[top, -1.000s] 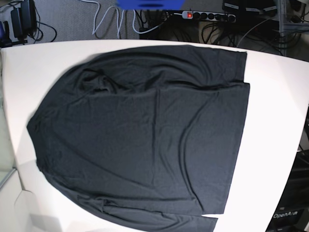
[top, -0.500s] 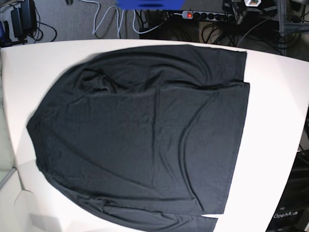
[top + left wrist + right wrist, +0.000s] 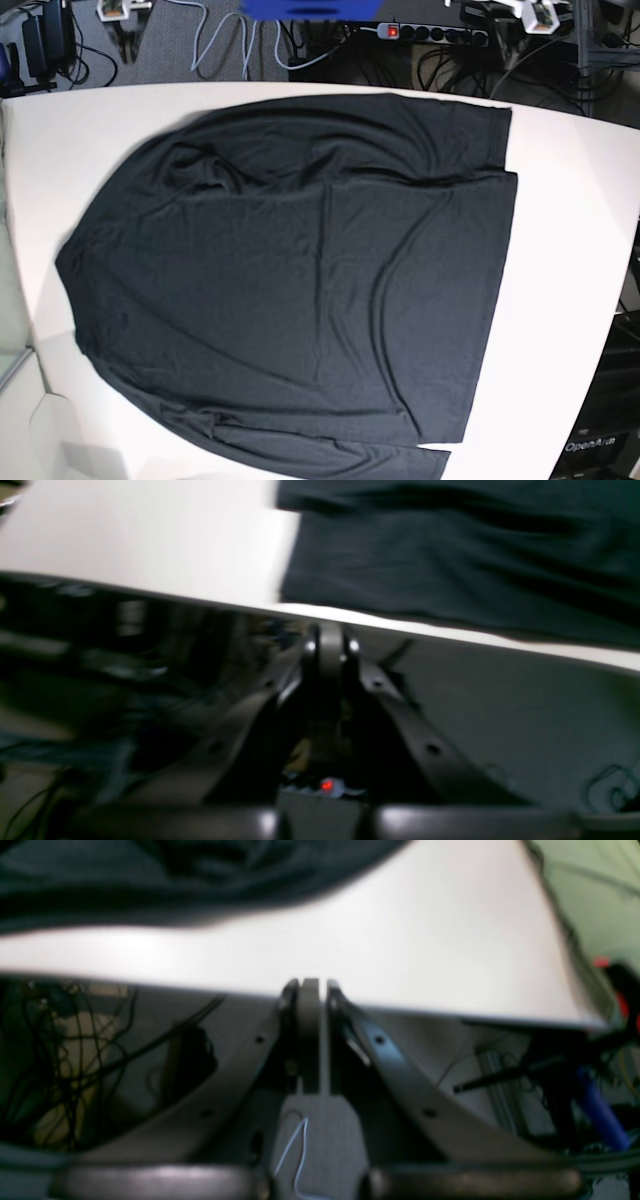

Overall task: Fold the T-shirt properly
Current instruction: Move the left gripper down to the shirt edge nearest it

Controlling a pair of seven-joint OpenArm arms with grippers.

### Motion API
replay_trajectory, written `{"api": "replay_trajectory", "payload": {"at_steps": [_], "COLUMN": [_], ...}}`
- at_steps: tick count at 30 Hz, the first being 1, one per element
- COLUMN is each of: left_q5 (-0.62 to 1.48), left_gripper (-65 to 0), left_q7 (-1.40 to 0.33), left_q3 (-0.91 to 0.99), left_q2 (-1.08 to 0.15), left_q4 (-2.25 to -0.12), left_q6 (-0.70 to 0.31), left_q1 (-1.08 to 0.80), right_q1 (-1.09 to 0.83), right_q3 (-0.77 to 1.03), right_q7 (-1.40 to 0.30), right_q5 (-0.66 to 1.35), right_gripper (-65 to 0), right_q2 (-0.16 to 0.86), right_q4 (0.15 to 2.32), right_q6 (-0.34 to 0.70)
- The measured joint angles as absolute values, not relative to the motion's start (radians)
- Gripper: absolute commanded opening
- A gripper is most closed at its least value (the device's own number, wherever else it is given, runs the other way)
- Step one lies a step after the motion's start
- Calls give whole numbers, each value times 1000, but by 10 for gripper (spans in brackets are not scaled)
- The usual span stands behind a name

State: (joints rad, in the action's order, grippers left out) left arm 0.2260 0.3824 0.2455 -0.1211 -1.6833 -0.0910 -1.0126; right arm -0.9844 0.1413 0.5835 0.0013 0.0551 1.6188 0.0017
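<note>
Black T-shirt [image 3: 300, 280] lies spread flat on the white tabletop [image 3: 570, 260], covering most of it, with bare tabletop left mainly toward 3 o'clock and along the 12 o'clock edge. Straight hem edge faces 3 o'clock; rounded, wrinkled end faces 9 o'clock. Sleeves look folded in along the 12 and 6 o'clock sides, one stepped edge visible near 1 o'clock. Creases bunch toward 10 o'clock.

Left pincer [image 3: 327, 640] sits off the tabletop, just outside its edge, tips pressed together, holding nothing. The left wrist view shows the shirt's corner [image 3: 450, 555] beyond the tabletop edge, not touched. That view is blurred.

Right pincer [image 3: 310, 987] also sits just outside the tabletop edge, tips together, empty. The right wrist view shows the shirt [image 3: 150, 875] at 11 o'clock, well apart from the tips, with bare tabletop between.

In the base view both arms barely show at the 12 o'clock border, left [image 3: 530, 12] at 1 o'clock, right [image 3: 122, 12] at 11 o'clock. A power strip [image 3: 430, 32] and cables [image 3: 220, 45] lie on the floor beyond.
</note>
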Motion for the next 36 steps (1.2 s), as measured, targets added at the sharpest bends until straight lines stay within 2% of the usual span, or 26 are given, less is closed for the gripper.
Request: {"api": "replay_trajectory", "payload": {"at_steps": [4,9,11,14,16,21,27,36], "left_q5": [226,224,212,215,219,222,223,222], "left_gripper": [-650,-645,-589,-446,-373,-365,-365,-365], "left_q7": [336,319,311,318,318,298,24,-81], "left_q3": [289,329,329,329,329,326,329,331], "left_q2": [-93,-33,-33,-38,-38,-39,-73,-68], "left_q4": [-1738,-1774,-1775,-1773,-1770,-1769,-1768,-1746], "left_q6": [-101,-102,-105,-106,-105,-105,-101,-102], "left_q1": [-990,-988,-968,-952,-953,-938,-820,-753], "right_q1": [-978,-960,-959,-959,-959,-950,-942,-943], "right_q3": [141,141,141,141,139,139,139,139], "right_q7": [509,497,497,494,494,493,492,494], "right_q5": [1,1,1,1,1,1,2,1], "right_gripper": [-648,-649,-648,-648,-648,-648,-648,-648], "right_q2": [55,53,55,55,54,55,55,55], "right_q4": [1670,1671,1670,1668,1668,1668,1644,1642], "right_q6": [2,2,2,2,2,2,2,2]}}
